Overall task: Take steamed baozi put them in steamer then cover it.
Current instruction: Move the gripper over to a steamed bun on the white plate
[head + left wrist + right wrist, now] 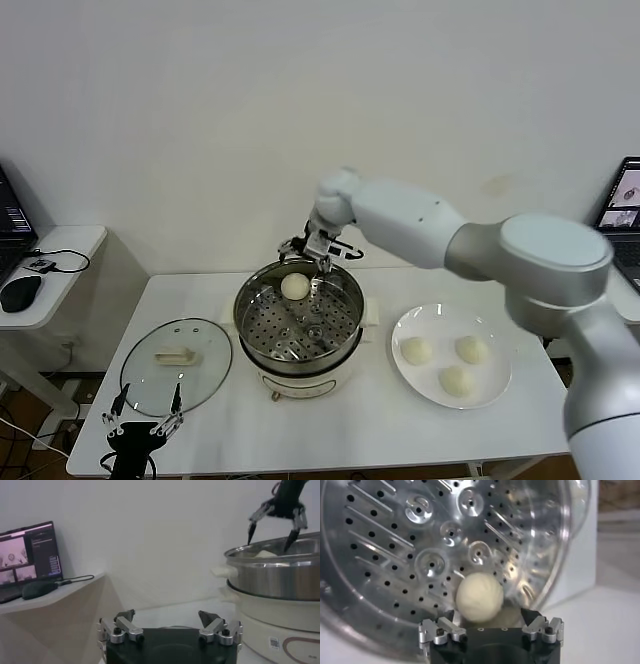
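The steamer [298, 362] stands mid-table. One baozi [295, 287] lies on its perforated tray near the far rim; it also shows in the right wrist view [479, 597]. My right gripper [320, 256] hangs open just above the far rim, over and slightly right of that bun, holding nothing. Three more baozi [416, 350] [471, 349] [455, 380] lie on the white plate [494, 395] to the right. The glass cover [176, 365] with its cream handle lies flat left of the steamer. My left gripper [146, 415] is open and empty at the table's front left edge.
A side table [60, 262] with a mouse [20, 293] and a laptop stands at the far left. Another laptop [622, 215] sits at the right edge. The wall is close behind the table. In the left wrist view the steamer [278, 577] rises to one side.
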You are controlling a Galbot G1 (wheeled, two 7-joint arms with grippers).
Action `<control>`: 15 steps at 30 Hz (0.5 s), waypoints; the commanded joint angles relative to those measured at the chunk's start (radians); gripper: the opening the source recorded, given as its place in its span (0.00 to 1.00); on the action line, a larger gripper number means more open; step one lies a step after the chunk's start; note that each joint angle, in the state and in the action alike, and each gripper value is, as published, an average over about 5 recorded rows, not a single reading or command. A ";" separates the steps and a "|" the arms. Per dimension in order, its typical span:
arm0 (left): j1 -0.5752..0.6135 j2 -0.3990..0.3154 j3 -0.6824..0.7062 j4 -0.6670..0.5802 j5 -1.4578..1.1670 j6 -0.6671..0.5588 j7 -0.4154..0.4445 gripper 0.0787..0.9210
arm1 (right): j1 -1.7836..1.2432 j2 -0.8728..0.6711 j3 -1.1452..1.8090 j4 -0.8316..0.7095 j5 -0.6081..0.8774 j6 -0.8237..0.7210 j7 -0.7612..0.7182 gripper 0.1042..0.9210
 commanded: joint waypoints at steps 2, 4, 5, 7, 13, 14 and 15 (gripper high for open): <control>0.001 0.008 0.000 -0.024 0.002 0.056 -0.004 0.88 | 0.203 -0.277 -0.075 0.384 0.315 -0.443 -0.117 0.88; -0.004 0.013 -0.002 -0.029 0.001 0.072 -0.006 0.88 | 0.225 -0.348 -0.082 0.454 0.344 -0.518 -0.122 0.88; -0.007 0.016 -0.003 -0.030 0.000 0.079 -0.006 0.88 | 0.233 -0.385 -0.083 0.484 0.350 -0.553 -0.124 0.88; -0.014 0.021 -0.004 -0.032 -0.001 0.092 -0.006 0.88 | 0.243 -0.452 -0.085 0.538 0.354 -0.613 -0.124 0.88; -0.034 0.031 0.002 -0.028 0.001 0.105 -0.003 0.88 | 0.234 -0.654 -0.098 0.666 0.327 -0.720 -0.114 0.88; -0.036 0.033 0.003 -0.025 0.002 0.105 -0.002 0.88 | 0.224 -0.687 -0.097 0.680 0.314 -0.727 -0.112 0.88; -0.038 0.035 0.003 -0.023 0.002 0.105 -0.002 0.88 | 0.211 -0.718 -0.096 0.692 0.301 -0.731 -0.109 0.88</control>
